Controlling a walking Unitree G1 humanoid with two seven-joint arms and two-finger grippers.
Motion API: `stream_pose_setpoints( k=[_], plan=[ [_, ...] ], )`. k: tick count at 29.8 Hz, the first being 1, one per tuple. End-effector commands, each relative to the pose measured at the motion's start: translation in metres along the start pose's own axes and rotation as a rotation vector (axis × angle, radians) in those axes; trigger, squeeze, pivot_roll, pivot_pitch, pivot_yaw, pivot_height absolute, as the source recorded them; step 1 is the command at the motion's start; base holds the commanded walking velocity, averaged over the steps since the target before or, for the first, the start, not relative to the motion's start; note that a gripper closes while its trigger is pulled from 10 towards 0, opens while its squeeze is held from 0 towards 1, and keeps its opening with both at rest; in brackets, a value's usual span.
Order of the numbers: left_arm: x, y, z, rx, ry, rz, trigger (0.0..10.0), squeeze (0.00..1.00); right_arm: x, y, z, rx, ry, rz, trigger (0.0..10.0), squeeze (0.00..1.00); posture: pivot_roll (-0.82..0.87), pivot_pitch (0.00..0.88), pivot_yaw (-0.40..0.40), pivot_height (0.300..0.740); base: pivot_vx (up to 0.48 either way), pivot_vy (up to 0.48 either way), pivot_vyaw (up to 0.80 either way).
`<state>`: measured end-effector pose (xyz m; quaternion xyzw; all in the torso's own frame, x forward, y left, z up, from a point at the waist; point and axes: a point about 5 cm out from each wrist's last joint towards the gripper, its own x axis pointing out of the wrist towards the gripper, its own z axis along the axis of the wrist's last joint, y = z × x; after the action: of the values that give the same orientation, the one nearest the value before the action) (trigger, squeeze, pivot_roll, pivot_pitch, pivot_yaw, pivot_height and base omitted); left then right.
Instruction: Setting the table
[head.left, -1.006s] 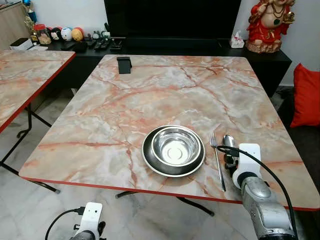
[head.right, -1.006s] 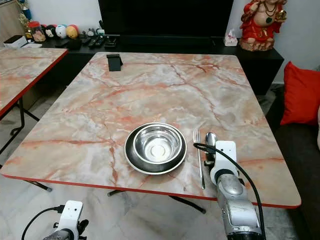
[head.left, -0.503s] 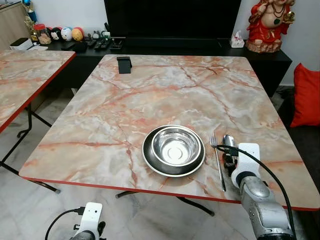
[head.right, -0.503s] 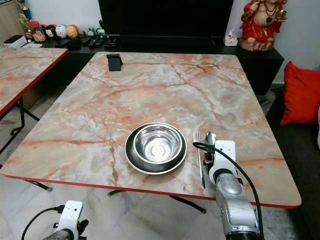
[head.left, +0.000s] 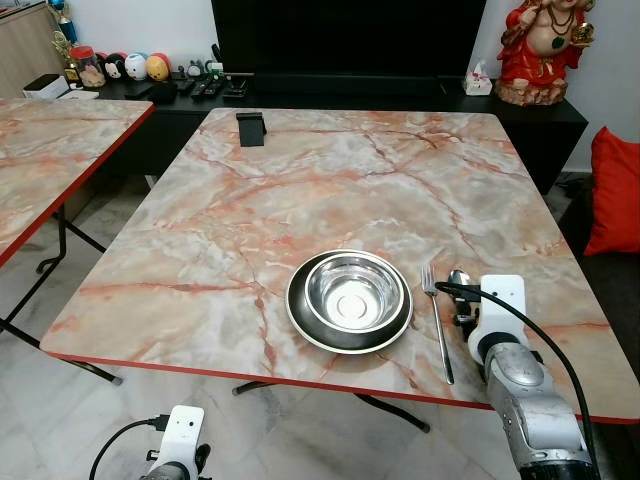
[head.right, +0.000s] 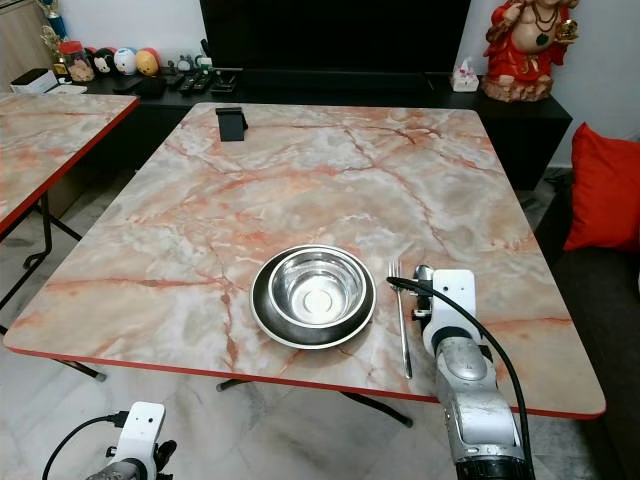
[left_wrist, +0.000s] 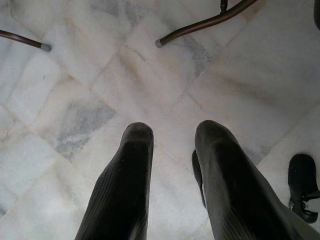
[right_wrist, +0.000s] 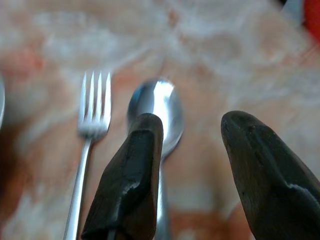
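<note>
Bowl (head.left: 357, 291) sits in plate (head.left: 299, 310) near tabletop (head.left: 300, 180) front edge; fork (head.left: 437, 320) just right of plate, spoon (right_wrist: 160, 107) beside fork; right tool (right_wrist: 192, 165) spread above spoon, gripping nothing; left tool (left_wrist: 172, 175) spread, idle over floor; one setting appears nearly complete.

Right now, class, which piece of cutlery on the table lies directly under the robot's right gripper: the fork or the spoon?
The spoon. Its bowl lies beneath the open right gripper, beside the left-hand finger, while the fork lies apart, nearer the steel bowl.
</note>
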<state>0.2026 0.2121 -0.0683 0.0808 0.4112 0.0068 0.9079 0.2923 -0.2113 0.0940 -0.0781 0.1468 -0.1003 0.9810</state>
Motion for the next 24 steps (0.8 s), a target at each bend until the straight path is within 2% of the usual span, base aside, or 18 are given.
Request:
stream_pose_setpoints(
  k=[1, 3, 4, 7, 16, 19, 24],
  plan=[
    [-0.001, 0.003, -0.006, 0.004, 0.028, 0.009, 10.0, 0.00, -0.001, -0.006, 0.021, 0.019, -0.119, -0.047, 10.0, 0.00, -0.03, 0.000, 0.013, 0.740, 0.000, 0.000, 0.00],
    [-0.001, 0.004, -0.007, 0.000, 0.029, 0.012, 10.0, 0.00, -0.004, -0.012, 0.035, -0.005, -0.217, -0.097, 10.0, 0.00, -0.03, 0.000, 0.015, 0.740, 0.000, 0.000, 0.00],
    [-0.002, 0.005, -0.007, -0.013, 0.028, 0.014, 10.0, 0.00, -0.010, -0.016, 0.051, -0.016, -0.330, -0.122, 10.0, 0.00, -0.03, 0.000, 0.015, 0.740, 0.000, 0.000, 0.00],
    [-0.002, 0.006, -0.007, -0.024, 0.025, 0.010, 10.0, 0.00, -0.018, -0.019, 0.063, 0.010, -0.426, -0.152, 10.0, 0.00, -0.04, 0.000, 0.017, 0.740, 0.000, 0.000, 0.00],
    [-0.004, 0.011, -0.013, -0.056, 0.021, 0.032, 10.0, 0.00, -0.035, -0.016, 0.056, 0.035, -0.492, -0.171, 10.0, 0.00, -0.03, 0.000, 0.025, 0.740, 0.000, 0.000, 0.00],
    [-0.005, 0.013, -0.016, -0.071, 0.028, 0.038, 10.0, 0.00, -0.035, -0.015, 0.055, 0.039, -0.492, -0.172, 10.0, 0.00, -0.04, 0.000, 0.026, 0.740, 0.000, 0.000, 0.00],
    [-0.008, 0.024, -0.019, -0.088, 0.033, 0.051, 10.0, 0.00, -0.032, -0.012, 0.064, 0.047, -0.523, -0.164, 10.0, 0.00, -0.03, 0.000, 0.020, 0.740, 0.000, 0.351, 0.00]
  ],
)
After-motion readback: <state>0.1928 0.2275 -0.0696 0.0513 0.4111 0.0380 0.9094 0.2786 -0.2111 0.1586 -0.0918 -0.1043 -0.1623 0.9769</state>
